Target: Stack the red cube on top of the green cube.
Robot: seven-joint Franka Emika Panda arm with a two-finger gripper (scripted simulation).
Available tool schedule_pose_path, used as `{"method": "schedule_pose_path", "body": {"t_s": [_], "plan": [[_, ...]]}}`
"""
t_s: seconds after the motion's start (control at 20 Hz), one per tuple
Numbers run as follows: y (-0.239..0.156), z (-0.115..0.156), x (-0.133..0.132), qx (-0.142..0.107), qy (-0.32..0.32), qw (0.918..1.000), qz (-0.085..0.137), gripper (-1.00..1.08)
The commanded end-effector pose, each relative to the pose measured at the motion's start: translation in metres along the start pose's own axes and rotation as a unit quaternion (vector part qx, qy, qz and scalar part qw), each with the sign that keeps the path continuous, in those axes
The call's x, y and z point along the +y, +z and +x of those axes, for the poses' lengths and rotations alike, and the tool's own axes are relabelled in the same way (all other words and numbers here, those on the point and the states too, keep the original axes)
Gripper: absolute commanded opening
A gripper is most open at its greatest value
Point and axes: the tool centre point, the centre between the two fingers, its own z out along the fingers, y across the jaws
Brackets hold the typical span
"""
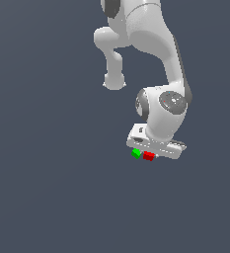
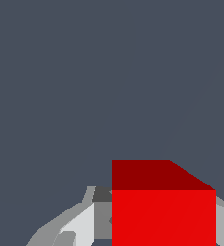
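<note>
Claw [image 1: 149,155] grips red cube [image 1: 148,156] over plain grey floor [image 1: 47,188].

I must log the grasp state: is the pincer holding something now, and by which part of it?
It appears to hold the red cube, which sits between the fingers of the pincer, gripped by its opposite sides. Actual contact is not clearly visible.

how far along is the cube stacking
Done: the white gripper is down at the small red cube, which fills the space between its fingers in the wrist view. In hand: securing that grip; closure isn't clear. Left: lifting it onto the small green cube, which sits right beside it.
</note>
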Motion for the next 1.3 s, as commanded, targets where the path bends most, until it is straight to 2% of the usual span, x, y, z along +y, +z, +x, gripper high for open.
{"method": "schedule_pose_path", "body": {"t_s": [0.0, 0.5, 0.9, 0.95, 1.25], "plan": [[0.006, -0.005, 0.006, 0.0, 0.0, 1.0, 0.0, -1.0], [0.037, -0.031, 0.037, 0.0, 0.0, 1.0, 0.0, -1.0], [0.047, -0.039, 0.046, 0.0, 0.0, 1.0, 0.0, -1.0], [0.047, -0.039, 0.046, 0.0, 0.0, 1.0, 0.0, 1.0], [0.047, -0.039, 0.046, 0.0, 0.0, 1.0, 0.0, 1.0]]}}
